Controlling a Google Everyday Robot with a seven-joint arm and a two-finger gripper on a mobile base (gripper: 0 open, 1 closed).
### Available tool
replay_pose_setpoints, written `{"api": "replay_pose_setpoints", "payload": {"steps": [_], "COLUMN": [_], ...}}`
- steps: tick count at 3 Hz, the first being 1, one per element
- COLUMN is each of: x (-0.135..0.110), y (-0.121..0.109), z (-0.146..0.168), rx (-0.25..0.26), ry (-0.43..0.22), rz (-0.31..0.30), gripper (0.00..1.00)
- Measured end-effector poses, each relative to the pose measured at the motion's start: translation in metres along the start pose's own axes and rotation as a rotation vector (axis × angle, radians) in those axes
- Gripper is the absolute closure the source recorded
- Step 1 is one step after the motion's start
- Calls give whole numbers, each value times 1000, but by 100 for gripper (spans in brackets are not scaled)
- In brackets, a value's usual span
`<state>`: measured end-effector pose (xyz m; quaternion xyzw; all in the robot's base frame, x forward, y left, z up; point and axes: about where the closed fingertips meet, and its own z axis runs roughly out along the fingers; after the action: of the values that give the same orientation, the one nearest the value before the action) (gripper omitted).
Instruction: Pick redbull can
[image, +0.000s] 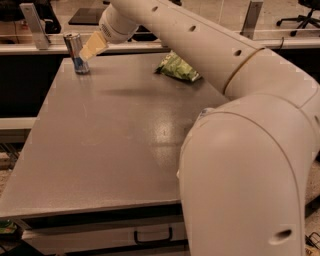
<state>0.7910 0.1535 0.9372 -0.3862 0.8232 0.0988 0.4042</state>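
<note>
The redbull can (76, 53) stands upright at the far left corner of the grey table (115, 145). It is slim, silver and blue with a silver top. My gripper (90, 48) is at the end of the long white arm, just right of the can and close to its upper part. Its cream-coloured fingertips (93, 46) point down to the left at the can. I cannot tell whether they touch it.
A green snack bag (178, 68) lies at the far right of the table. My white arm's large lower segment (250, 175) fills the right foreground and hides the table's near right side. A drawer handle (152, 235) sits under the front edge.
</note>
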Motion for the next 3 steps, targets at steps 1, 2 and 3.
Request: {"api": "replay_pose_setpoints", "payload": {"steps": [1, 2, 3], "x": [-15, -26, -37], "y": [14, 23, 28], "z": [25, 39, 56], "rx": [-42, -67, -85], "ry": [-23, -39, -55], "rz": [-8, -18, -24], "gripper": [0, 0, 0]}}
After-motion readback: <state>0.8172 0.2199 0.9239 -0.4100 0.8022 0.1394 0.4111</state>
